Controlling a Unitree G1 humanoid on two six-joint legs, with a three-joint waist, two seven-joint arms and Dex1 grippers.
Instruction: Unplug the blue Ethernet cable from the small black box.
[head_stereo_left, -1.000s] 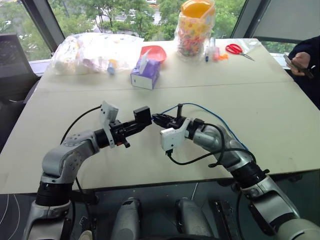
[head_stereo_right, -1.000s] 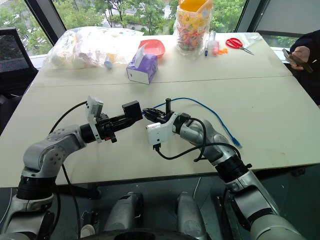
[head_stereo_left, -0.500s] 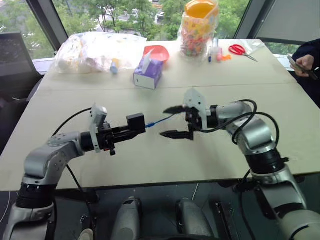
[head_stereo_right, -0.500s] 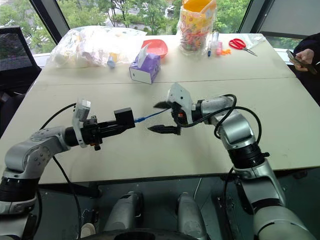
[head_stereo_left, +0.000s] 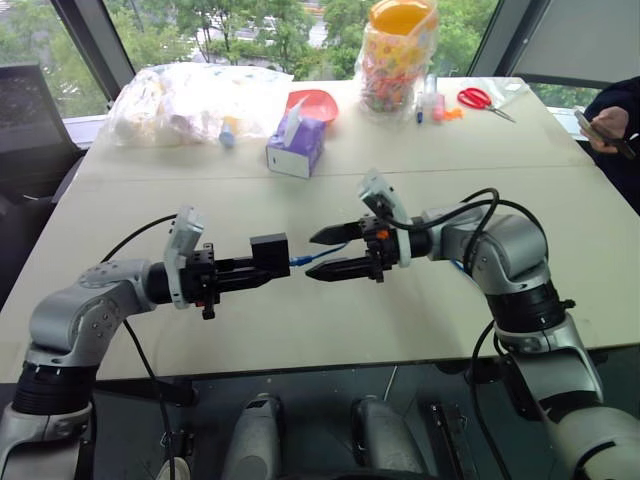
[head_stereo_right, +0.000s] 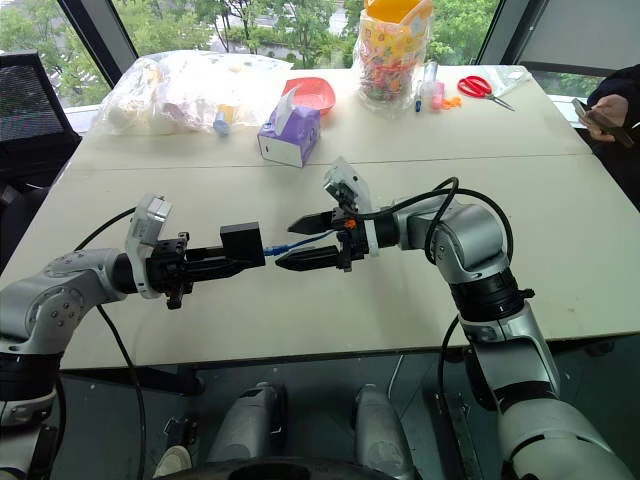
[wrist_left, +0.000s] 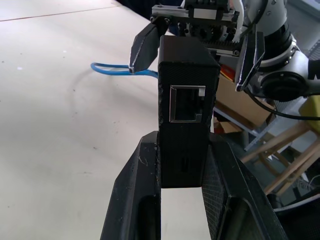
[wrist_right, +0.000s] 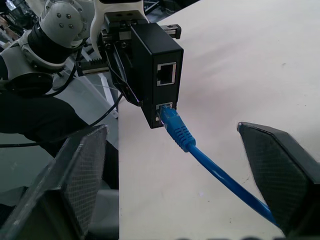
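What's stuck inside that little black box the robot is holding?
The bright blue Ethernet cable sits plugged into the lower socket of the small matte black box; the upper socket is empty. The plug's tip is hidden inside.

occluded: blue Ethernet cable (head_stereo_left: 322, 252) far run (behind right arm) | cropped: person's hand (head_stereo_left: 606, 125)

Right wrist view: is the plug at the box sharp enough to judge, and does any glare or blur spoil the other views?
Right wrist view: cable and box sharp, plug seated in the lower socket; the near fingers are soft. Left wrist view: box crisp, table behind bright but readable. Eye views: even daylight, no blur, soft shadows under the arms.
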